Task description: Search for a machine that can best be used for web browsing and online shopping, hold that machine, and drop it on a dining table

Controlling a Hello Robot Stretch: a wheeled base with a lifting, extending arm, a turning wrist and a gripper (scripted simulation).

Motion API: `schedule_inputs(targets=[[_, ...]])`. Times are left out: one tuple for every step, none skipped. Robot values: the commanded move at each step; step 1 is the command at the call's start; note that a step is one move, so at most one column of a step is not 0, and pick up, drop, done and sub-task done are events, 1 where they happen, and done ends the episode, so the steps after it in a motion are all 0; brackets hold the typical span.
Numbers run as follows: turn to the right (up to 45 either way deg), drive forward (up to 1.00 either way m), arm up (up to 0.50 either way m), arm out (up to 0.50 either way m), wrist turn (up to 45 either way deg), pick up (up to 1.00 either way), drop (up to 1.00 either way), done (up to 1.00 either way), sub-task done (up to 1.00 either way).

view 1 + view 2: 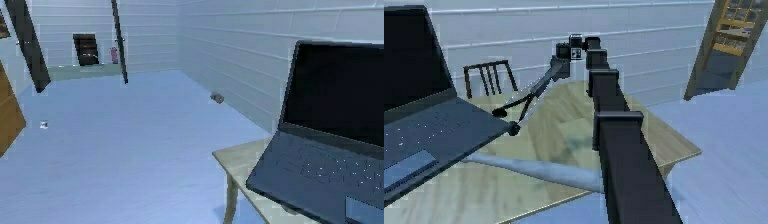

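Note:
An open dark laptop (325,130) is over a pale wooden table (235,160) at the forward view's lower right, its black screen upright. In the arm side view the same laptop (429,110) is over the table (564,140) at the left. The dark arm (619,140) rises from the bottom edge over the tabletop. My gripper (506,117) reaches down and left, its thin fingers ending at the laptop's near right corner. I cannot tell whether it holds anything.
A dark chair (489,75) stands behind the table by the white panelled wall. A wooden ladder-like frame (729,40) stands at the upper right. Across the blue floor are a dark pole (118,40), a small wall opening (87,48) and a brown door (8,110).

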Motion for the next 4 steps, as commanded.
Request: schedule_inputs(targets=[[0.0, 0.00, 0.00, 0.00, 39.0, 0.00, 0.00, 0.00, 0.00], [0.0, 0.00, -0.32, 0.00, 0.0, 0.00, 0.00, 0.00, 0.00], [0.0, 0.00, 0.00, 0.00, 0.0, 0.00, 1.00, 0.00, 0.00], [0.0, 0.00, 0.00, -0.10, 0.0, 0.00, 0.00, 0.00, 0.00]])
